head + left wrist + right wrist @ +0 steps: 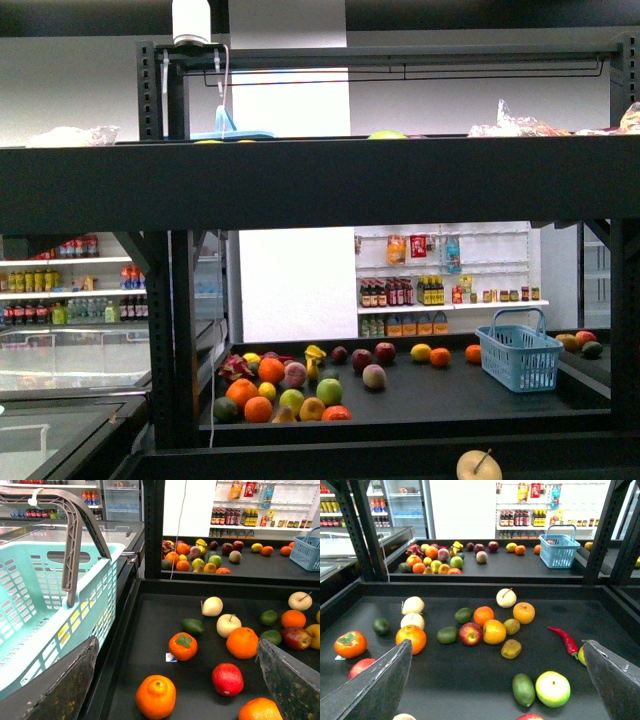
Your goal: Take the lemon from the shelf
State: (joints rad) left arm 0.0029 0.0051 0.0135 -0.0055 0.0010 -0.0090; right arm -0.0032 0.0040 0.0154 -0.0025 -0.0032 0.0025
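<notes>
Right gripper (495, 680): 2 dark fingers (375, 687) seen at the frame corners, spread wide, nothing between them. Left gripper (175, 680): fingers (62, 690) likewise spread apart, empty, with a pale green plastic basket with a grey handle (45, 595) just beside its left finger.

Near tier of the large black metal-framed shelf (470, 680) is a flat matte black surface with raised black edges. Loose fruit is scattered on it: a green avocado-shaped fruit (523, 689) touching a green-white apple (553, 688), a red chili pepper (564, 639), a red apple (470, 633), oranges (494, 631), a persimmon (350, 644). A yellow fruit (581, 655), possibly the lemon, is partly hidden behind the right finger; cannot be confirmed. A yellow oval fruit (315, 636) is cut by the frame edge in the left wrist view; identity also unclear.

Beyond it, a 2nd black tier (450, 395) carries a fruit pile at its left end (280, 385) and a blue plastic basket (518, 355) at its right. A small yellow fruit (267, 391) and another (421, 352) are seen there, too small to identify.

Room background: white wall shelves of bottles and packets (440, 290), glass-topped cases (60, 400) at left, white wall.
</notes>
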